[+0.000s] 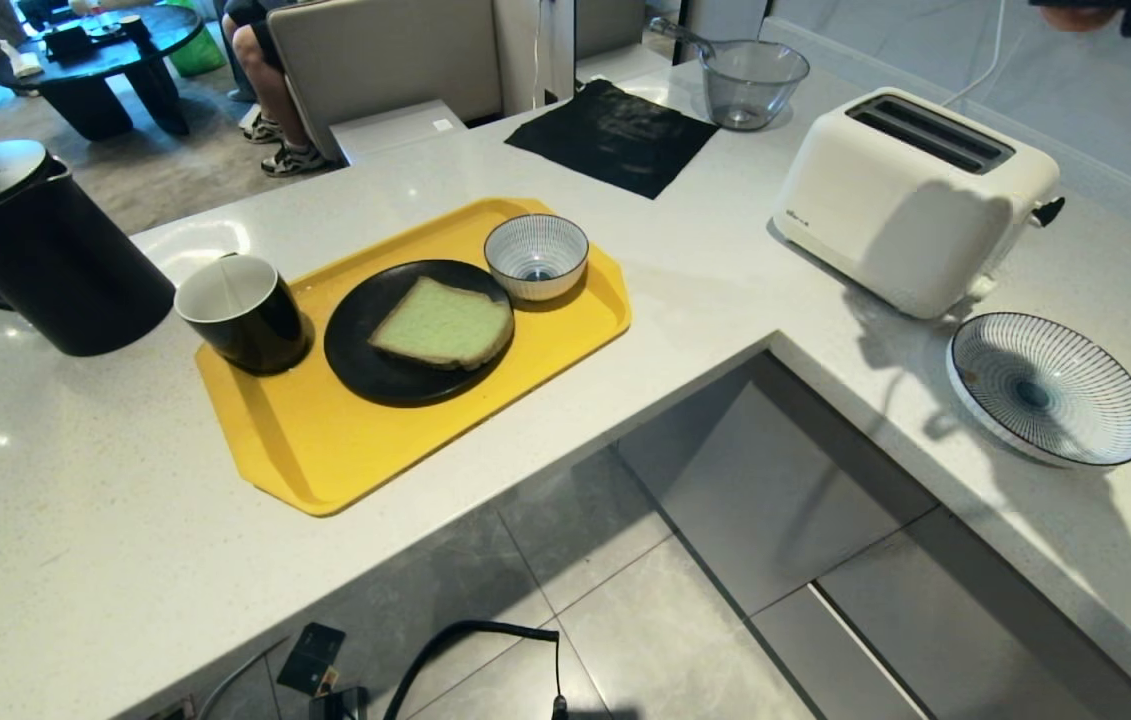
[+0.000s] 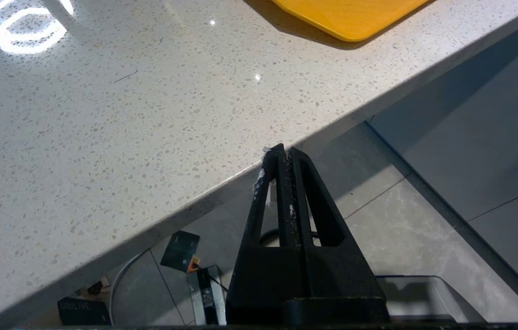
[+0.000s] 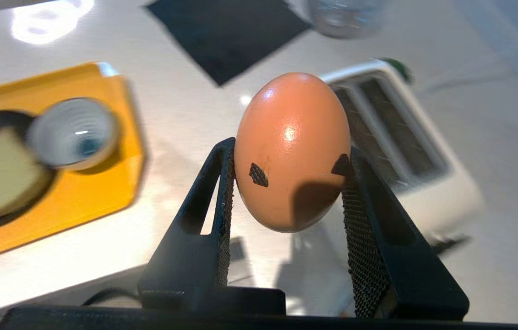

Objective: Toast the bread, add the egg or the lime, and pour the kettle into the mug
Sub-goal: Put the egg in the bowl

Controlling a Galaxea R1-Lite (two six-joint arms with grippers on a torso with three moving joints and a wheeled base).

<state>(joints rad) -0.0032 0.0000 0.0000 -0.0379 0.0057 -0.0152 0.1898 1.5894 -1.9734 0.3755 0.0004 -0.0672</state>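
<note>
One egg (image 3: pixel 291 151) sits pinched in the right gripper (image 3: pixel 286 183); next, lower it into the small bowl (image 3: pixel 73 133).

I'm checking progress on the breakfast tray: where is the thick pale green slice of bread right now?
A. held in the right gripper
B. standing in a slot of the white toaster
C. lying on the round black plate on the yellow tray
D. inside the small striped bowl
C: the pale green bread slice lies flat on the round black plate; the right gripper holds the salmon-coloured egg instead.
</note>
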